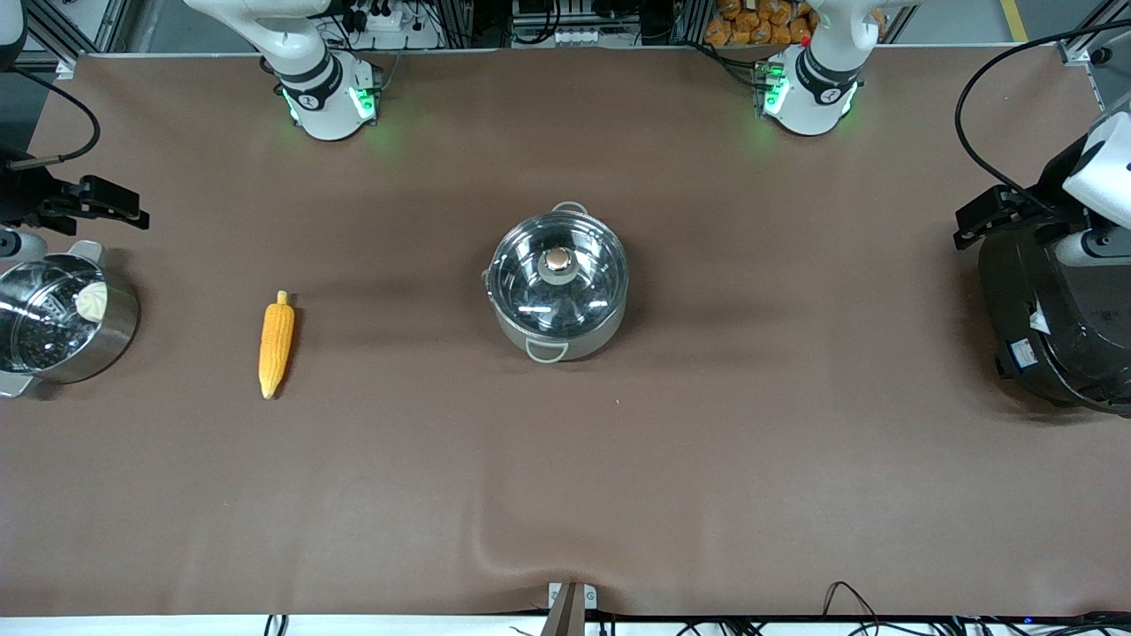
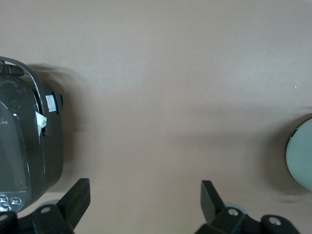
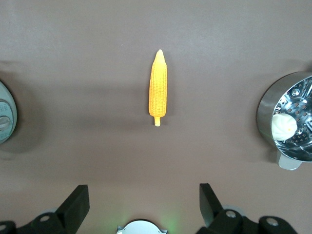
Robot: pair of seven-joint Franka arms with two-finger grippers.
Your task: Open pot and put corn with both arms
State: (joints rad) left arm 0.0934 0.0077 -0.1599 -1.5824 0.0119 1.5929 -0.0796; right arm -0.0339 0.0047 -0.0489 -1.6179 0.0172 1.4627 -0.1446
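Fingers of both grippers stand spread wide and hold nothing: the left gripper (image 2: 144, 204) hangs over bare table (image 1: 724, 424) beside the black rice cooker (image 1: 1056, 327) at the left arm's end, and the right gripper (image 3: 144, 207) hangs at the right arm's end, close to the steamer pot (image 1: 62, 322) with its perforated tray and a pale bun inside. Pot (image 1: 559, 287) sits mid-table, between the two arms, its glass lid (image 1: 558, 269) in place and the beige knob (image 1: 557, 259) centred on it. Corn (image 1: 276, 344) lies flat on the table toward the right arm's end, between pot and steamer pot, pointed tip nearer the front camera. Neither step appears begun. Likely hazards: the small rounded knob could slip from the fingers if gripped off-centre; the tapered cob could roll when pinched near its tip; a corn delivery arriving before the lid is clear would strike glass.
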